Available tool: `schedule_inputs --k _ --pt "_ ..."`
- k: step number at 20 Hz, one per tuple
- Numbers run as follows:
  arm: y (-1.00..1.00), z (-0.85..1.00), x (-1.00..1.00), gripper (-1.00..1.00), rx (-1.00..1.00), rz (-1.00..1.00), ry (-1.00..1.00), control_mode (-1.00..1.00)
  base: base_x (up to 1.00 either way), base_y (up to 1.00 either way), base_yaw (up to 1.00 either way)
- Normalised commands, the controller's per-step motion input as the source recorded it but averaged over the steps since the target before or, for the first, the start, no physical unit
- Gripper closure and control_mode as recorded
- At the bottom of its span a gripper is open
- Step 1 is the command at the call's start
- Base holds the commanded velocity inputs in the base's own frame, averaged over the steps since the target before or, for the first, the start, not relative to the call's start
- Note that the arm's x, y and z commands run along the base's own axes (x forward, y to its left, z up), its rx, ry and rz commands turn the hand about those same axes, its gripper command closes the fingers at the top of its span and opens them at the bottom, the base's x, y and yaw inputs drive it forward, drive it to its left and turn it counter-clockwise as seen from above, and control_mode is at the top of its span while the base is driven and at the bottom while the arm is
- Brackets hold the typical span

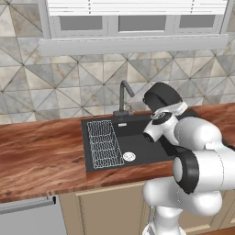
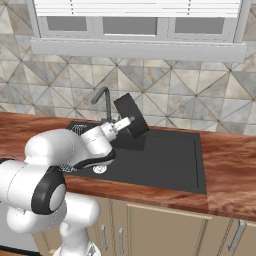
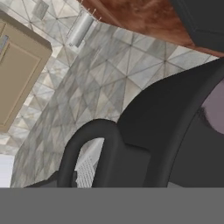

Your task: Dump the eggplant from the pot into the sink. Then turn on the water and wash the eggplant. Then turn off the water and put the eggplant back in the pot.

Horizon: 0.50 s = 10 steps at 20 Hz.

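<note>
We see the pot (image 2: 131, 115) held up, tipped on its side, above the sink (image 2: 170, 165).

From the left base view the pot (image 1: 163, 96) sits at the end of the arm just right of the faucet (image 1: 124, 94), and we cannot see into it from there. In the right base view its dark side shows as a tilted rectangle beside the faucet (image 2: 103, 101). The gripper (image 2: 131, 121) meets the pot's edge and appears clamped on it, though the fingers themselves are hidden from us. The hand view is rolled over; the pot (image 3: 175, 131) and its looped handle (image 3: 89, 148) crowd the frame, cut off at the right. A blurred purplish patch at the right edge may be the eggplant (image 3: 214, 107); we cannot be sure. The white drain (image 1: 129, 156) lies beside the wire rack (image 1: 103, 142), and the arm covers the basin's right part.
</note>
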Motion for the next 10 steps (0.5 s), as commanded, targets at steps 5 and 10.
schedule_inputs --k 5,10 --pt "0.19 0.08 -0.09 1.0 0.0 0.0 0.0 -1.0 0.0 0.0 0.0" --pt "0.09 0.09 0.0 1.0 -0.03 0.0 -0.05 -1.0 0.0 0.0 0.0"
